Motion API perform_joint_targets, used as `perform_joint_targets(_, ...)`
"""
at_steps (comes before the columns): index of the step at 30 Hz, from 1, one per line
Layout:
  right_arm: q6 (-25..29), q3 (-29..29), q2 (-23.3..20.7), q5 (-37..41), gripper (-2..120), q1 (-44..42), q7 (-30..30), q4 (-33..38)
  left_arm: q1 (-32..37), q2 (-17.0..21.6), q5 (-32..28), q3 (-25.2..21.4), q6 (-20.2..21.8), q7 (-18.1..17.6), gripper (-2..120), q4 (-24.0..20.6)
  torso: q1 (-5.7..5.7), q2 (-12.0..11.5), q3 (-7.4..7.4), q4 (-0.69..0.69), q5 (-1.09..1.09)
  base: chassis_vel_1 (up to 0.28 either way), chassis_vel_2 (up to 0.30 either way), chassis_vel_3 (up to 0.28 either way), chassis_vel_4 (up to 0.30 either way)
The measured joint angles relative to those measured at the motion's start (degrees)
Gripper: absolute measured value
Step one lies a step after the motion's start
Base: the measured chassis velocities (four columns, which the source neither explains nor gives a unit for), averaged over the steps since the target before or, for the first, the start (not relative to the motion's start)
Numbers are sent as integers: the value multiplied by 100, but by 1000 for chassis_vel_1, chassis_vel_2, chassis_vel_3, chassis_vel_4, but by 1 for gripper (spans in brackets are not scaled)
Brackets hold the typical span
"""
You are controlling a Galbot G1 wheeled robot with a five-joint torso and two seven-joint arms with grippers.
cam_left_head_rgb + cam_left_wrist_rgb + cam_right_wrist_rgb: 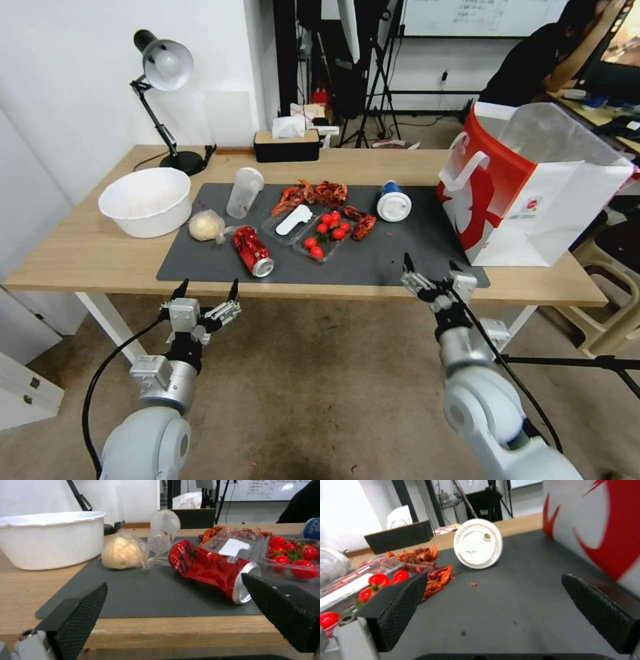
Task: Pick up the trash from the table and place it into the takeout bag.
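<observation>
From the head view, the dark grey mat (393,257) on the table (80,257) is serving as the landmark. The left gripper (207,290) is hanging just off the mat's near edge, fingers spread and holding nothing; the right gripper (432,270) is reaching over that same edge, also spread and empty. The takeout bag (533,193) is standing open at the mat's right end. The trash is lying on the mat: red crushed can (253,251), wrapped pale ball (205,225), clear plastic cup (244,193), blue-and-white cup (393,201), and clear container (313,233) holding tomatoes.

In the left wrist view, the can (210,568) is lying on its side on the mat, beyond the open fingers (80,615), with the ball (121,553) to its left.

In the right wrist view, the cup's white lid (478,543) is facing the open fingers (398,605) across bare mat, the bag (603,530) beside it.

Nothing appears bagged yet; this looks like the approach before a first pick. Next, a gripper needs to advance, straddle an item, and close.
</observation>
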Motion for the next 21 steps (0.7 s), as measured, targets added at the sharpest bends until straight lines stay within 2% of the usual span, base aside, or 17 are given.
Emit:
perform_joint_targets(4,-136,-92,-81,201,100,336,57,-168,-17,-2,0,4,-2,3,100,12,0,0,0,1,-1,0,0,0,0)
perform_joint_targets(7,-381,-438,-274,717,100,1269,237,-761,-89,-18,0,-7,-2,6,100,90,0,0,0,0,-1,0,0,0,0)
perform_joint_targets(8,-381,-438,-274,717,100,1269,237,-761,-89,-18,0,-7,-2,6,100,90,0,0,0,0,-1,0,0,0,0)
perform_joint_targets(10,-432,-749,-369,1039,100,2034,327,-1339,-105,-27,-2,-10,-3,6,100,127,0,-1,0,0,0,0,0,0,0)
perform_joint_targets(12,-436,-855,-389,1155,100,2298,353,-1504,-104,-33,-2,-12,-3,6,100,131,1,0,0,0,-1,0,0,0,0)
perform_joint_targets(14,-465,-1180,-420,1473,100,3043,373,-2012,-83,-39,-1,-48,-9,6,100,137,0,0,0,0,-1,0,0,0,0)
perform_joint_targets(21,-544,-1743,-459,1744,100,4105,479,-2903,-36,-57,1,-128,-38,-2,100,138,1,0,0,0,-1,0,0,0,0)
